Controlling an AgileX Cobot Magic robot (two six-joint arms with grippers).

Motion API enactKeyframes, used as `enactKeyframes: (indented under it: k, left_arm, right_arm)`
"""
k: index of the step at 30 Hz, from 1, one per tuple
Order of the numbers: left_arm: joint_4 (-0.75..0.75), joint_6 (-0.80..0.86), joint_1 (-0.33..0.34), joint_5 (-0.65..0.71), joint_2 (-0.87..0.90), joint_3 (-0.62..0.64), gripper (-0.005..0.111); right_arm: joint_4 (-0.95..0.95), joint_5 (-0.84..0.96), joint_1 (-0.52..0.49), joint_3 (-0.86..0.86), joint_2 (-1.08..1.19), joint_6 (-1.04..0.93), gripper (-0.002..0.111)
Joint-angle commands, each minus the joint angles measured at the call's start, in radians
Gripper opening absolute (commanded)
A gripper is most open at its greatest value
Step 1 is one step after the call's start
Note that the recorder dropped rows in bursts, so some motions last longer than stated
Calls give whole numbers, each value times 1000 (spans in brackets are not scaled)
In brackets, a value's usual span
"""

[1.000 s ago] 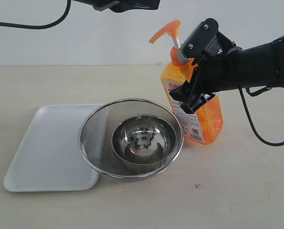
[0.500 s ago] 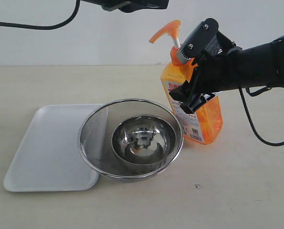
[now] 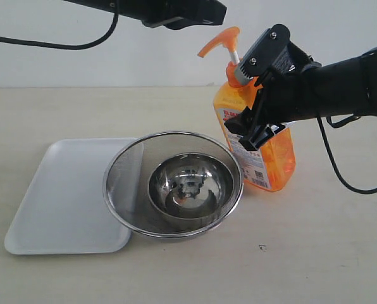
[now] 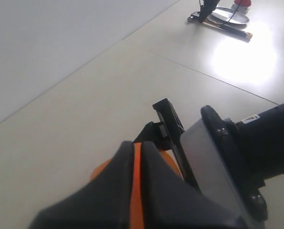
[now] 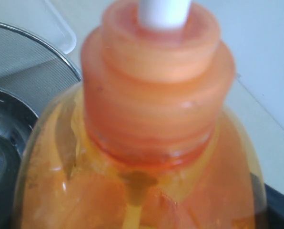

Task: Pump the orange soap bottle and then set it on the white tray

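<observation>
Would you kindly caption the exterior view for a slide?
Right gripper holds the orange soap bottle; left gripper hovers above its pump; mesh strainer overlaps the white tray.

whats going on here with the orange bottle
The right gripper is clamped on the upper body of the bottle, which stands on the table just right of the strainer. The left gripper hangs just above the pump head, not visibly touching it. The stem is up, so there is no sign of a pump. The tray lies at the far left, partly under the strainer, and the bottle is not yet on it.
</observation>
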Motion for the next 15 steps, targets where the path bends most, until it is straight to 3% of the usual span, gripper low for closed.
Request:
enactKeyframes:
  k: [1, 15]
  left_arm:
    - [-3, -11, -5, -30, 10, -7, 5]
    - [-15, 0, -20, -45, 15, -7, 5]
  right_arm:
    - [6, 16, -1, -4, -17, 0, 0]
    - [6, 14, -1, -4, -17, 0, 0]
